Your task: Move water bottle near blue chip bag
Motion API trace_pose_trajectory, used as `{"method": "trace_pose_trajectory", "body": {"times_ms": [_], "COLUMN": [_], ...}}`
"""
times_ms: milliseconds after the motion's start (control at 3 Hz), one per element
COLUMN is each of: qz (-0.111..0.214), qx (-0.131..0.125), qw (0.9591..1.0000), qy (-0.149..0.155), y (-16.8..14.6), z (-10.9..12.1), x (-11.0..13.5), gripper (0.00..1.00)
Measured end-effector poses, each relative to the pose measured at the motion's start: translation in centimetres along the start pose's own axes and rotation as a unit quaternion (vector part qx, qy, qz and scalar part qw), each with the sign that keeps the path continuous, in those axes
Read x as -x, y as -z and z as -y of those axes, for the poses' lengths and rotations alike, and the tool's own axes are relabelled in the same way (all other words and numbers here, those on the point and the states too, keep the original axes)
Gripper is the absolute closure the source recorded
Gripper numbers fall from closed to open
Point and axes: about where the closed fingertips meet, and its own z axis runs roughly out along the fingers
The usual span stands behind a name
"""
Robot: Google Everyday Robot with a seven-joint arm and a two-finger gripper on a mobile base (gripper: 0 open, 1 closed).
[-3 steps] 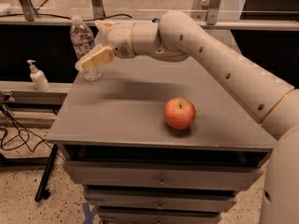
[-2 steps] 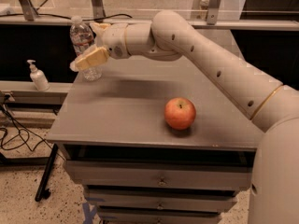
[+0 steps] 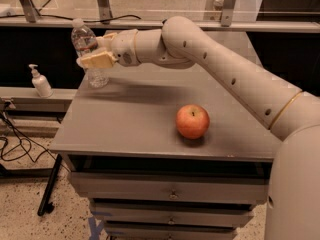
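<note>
The water bottle (image 3: 86, 43) is clear with a white cap and stands at the back left corner of the grey table (image 3: 135, 124). My gripper (image 3: 98, 59) is at the bottle's middle, reaching in from the right, and its tan pad covers part of the bottle's lower half. The bottle's base rests on the table top. The blue chip bag is out of view.
A red apple (image 3: 192, 121) sits on the table right of centre, near the front. A small white pump dispenser (image 3: 40, 81) stands on a lower shelf left of the table. Drawers are below the table top. Cables lie on the floor at the left.
My gripper has shifted slightly left at the bottle. The bottle's top has tipped slightly left; the apple has stayed in place.
</note>
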Motion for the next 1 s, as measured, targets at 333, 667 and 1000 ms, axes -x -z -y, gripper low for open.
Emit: {"method": "trace_pose_trajectory", "body": {"times_ms": [333, 667, 1000], "qz": [-0.005, -0.004, -0.011], "qx": [-0.021, -0.058, -0.108], "qw": [0.9993, 0.9965, 0.9919], "qy": [-0.029, -0.061, -0.066], "y": [1.5, 5.2, 12.4], "z": [0.0, -0.1, 0.0], "x": [-1.8, -2.5, -1.7], "gripper": [0.64, 0.88, 1.0]}}
